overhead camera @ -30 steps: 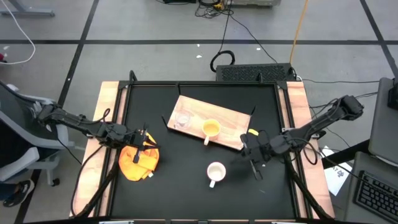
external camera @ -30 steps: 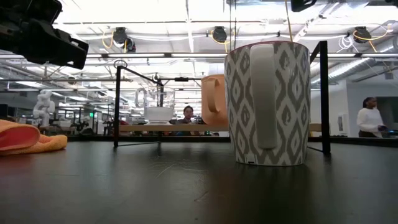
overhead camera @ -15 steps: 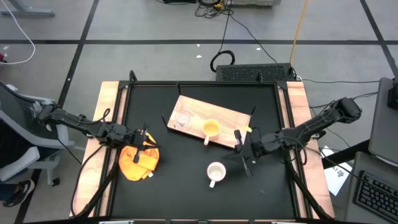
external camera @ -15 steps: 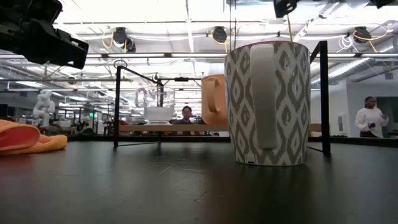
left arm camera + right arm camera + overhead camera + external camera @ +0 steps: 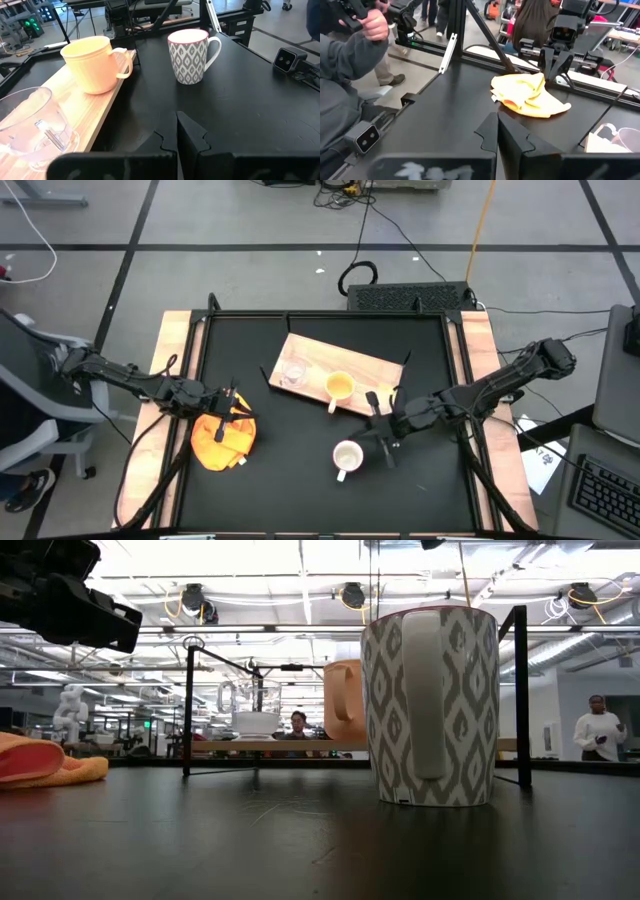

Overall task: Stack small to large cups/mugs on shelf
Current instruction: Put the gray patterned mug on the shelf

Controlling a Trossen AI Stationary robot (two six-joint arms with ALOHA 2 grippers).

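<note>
Moved in from the table's right side over the past second: right gripper (image 5: 385,423), now just right of the white mug (image 5: 346,457), fingers closed together, grasping nothing. Three cups counted. One white mug, patterned grey, upright on the black table (image 5: 270,470), off the shelf. One yellow mug (image 5: 340,387) and one clear glass cup (image 5: 293,372), both upright on the single wooden shelf (image 5: 375,375), apart from each other. Left gripper (image 5: 232,403) unmoved over the one orange cloth (image 5: 220,440) at the table's left, fingers also clenched on nothing. Several people in the room beyond.
</note>
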